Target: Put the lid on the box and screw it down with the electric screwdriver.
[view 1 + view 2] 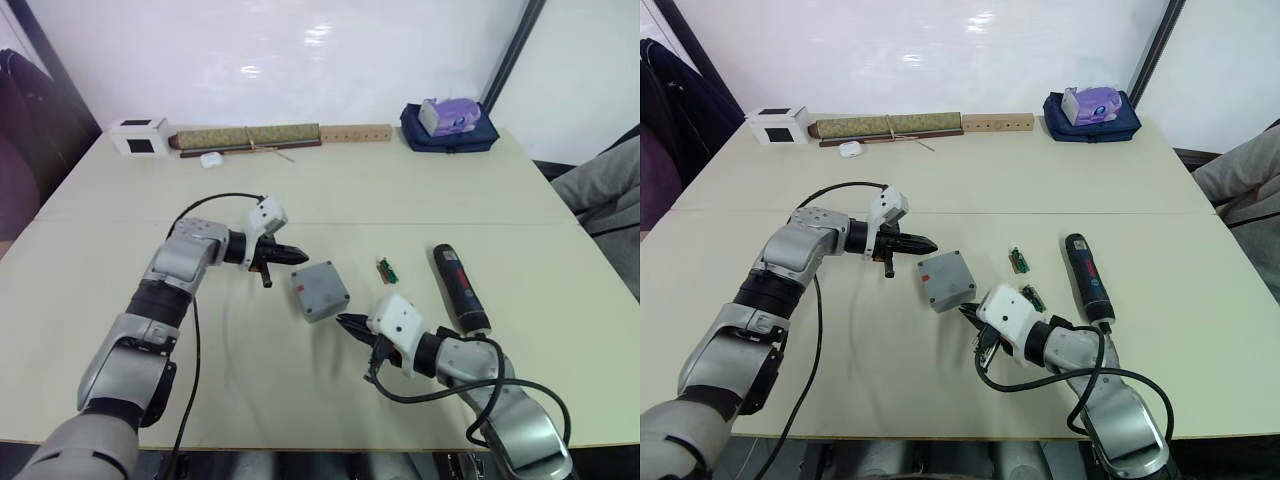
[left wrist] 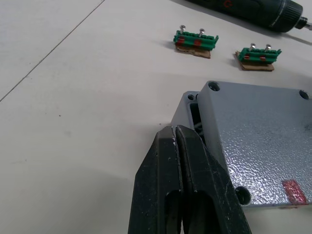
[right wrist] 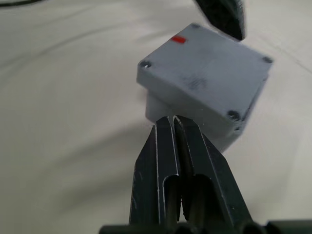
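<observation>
While the right tool (image 1: 345, 322) lay nearest the camera with its two black fingers pressed together and nothing between them, its tip stood just short of the near corner of the lid (image 1: 320, 288). That lid rested on the box (image 2: 187, 108) near the middle of the surface (image 1: 560, 400), but slightly askew: in the left wrist view one box corner and its screw hole stood proud of the lid's edge, with a dark gap beneath. Both halves appeared to be rigid moulded shells, probably light and likely to skate on the smooth surface under a sideways push, so opposed contact on two side walls seemed the safer hold. On the far side, the left tool (image 1: 295, 257) was likewise closed and empty, its tip just beside the lid's far-left corner. To the right lay two green screw holders (image 2: 196, 41), then the electric screwdriver (image 1: 458, 287), lying flat and untouched; its round, hard body would probably roll, and mid-barrel looked the best grip. Hidden or unclear: the box interior, whether any screws sat in the lid's corner holes, and the screwdriver's bit.
</observation>
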Available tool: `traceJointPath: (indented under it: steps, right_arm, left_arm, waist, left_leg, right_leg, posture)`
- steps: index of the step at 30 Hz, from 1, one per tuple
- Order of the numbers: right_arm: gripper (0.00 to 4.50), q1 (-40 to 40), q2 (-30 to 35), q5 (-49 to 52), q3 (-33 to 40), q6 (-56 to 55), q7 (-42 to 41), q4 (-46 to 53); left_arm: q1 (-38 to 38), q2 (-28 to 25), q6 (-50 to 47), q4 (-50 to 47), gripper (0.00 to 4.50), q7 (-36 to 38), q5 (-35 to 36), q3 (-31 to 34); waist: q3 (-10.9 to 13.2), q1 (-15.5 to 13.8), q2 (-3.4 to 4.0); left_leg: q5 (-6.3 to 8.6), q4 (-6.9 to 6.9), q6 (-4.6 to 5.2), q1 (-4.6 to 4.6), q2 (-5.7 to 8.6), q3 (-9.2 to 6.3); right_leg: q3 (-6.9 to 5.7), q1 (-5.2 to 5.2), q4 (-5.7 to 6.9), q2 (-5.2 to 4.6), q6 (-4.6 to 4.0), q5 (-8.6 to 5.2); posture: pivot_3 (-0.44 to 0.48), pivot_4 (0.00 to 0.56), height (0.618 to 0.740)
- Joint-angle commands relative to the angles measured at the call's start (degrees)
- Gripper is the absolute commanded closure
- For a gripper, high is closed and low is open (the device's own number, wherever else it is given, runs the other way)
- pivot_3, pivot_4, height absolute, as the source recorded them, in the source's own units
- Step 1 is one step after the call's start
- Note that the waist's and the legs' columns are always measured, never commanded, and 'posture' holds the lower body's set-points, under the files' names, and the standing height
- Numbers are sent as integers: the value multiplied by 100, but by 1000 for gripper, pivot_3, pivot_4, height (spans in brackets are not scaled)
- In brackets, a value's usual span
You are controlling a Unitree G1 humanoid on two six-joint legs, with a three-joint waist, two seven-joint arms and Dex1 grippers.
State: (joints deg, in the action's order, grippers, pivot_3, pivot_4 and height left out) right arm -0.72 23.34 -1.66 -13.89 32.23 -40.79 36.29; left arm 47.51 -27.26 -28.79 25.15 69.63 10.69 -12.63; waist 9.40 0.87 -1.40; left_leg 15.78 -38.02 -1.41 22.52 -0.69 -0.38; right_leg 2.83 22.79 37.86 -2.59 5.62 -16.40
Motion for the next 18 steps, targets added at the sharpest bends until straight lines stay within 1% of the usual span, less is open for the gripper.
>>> traceJointPath:
  steps: [1, 6, 18]
  right_arm:
    - [4429, 124, -5, 20, -26, -274, 216, 32]
    - [4429, 217, -18, 106, -44, -314, 381, -32]
    - [4429, 337, -4, 151, -175, -351, 534, -175]
  left_arm:
    - [-22, -116, -87, -456, 4500, -8, 58, 87]
    - [-109, -127, -301, -765, 4500, 9, 144, 89]
    - [-143, -43, -241, -730, 4500, 97, 93, -70]
  waist:
    - [0, 0, 1]
    - [1, 0, 1]
    - [1, 1, 1]
  left_leg:
    - [0, 0, 0, 0, 0, 0]
    - [0, 0, 0, 0, -1, -1]
    - [0, 0, 0, 0, -1, 0]
  right_leg:
    - [0, 0, 0, 0, 0, 0]
    - [0, 0, 0, 0, 0, 0]
    - [0, 0, 0, 0, 0, 0]
  posture:
    - [0, 150, 740]
    - [0, 150, 740]
    - [0, 150, 740]
